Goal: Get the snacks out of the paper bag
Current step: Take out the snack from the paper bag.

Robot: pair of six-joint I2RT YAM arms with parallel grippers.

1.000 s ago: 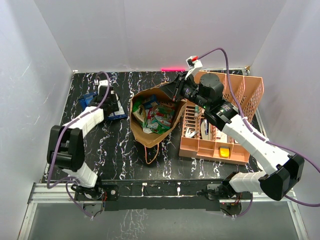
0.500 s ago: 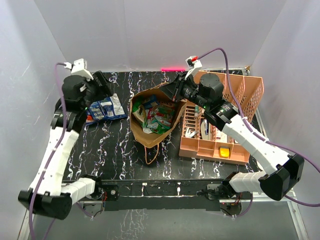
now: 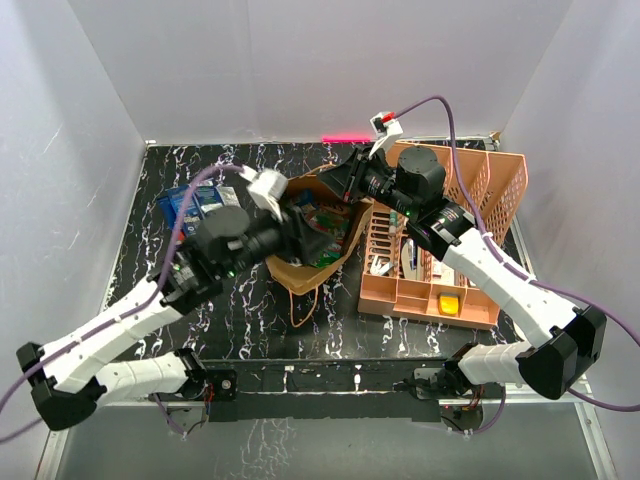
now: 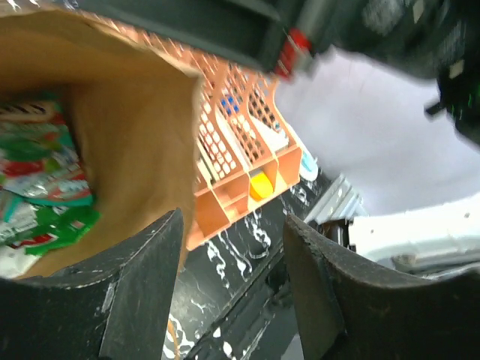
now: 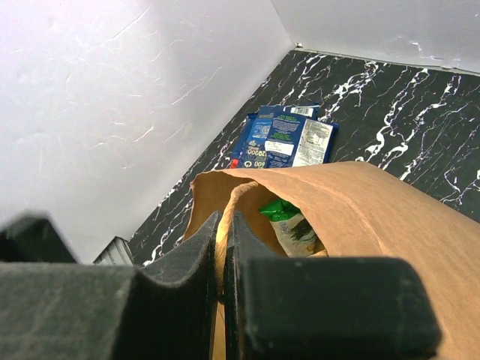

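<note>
Left end effector, open, now bagside

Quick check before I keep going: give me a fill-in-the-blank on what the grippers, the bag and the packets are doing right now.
1. The right gripper is ___ on the paper bag's rim.
2. The left gripper hovers at the bag's mouth with its jaws ___ and nothing between them.
3. The snacks lying outside the bag are mostly ___ in colour.
4. In the top view, the peach basket stands to the bag's ___.

Missing words: shut; open; blue; right.
</note>
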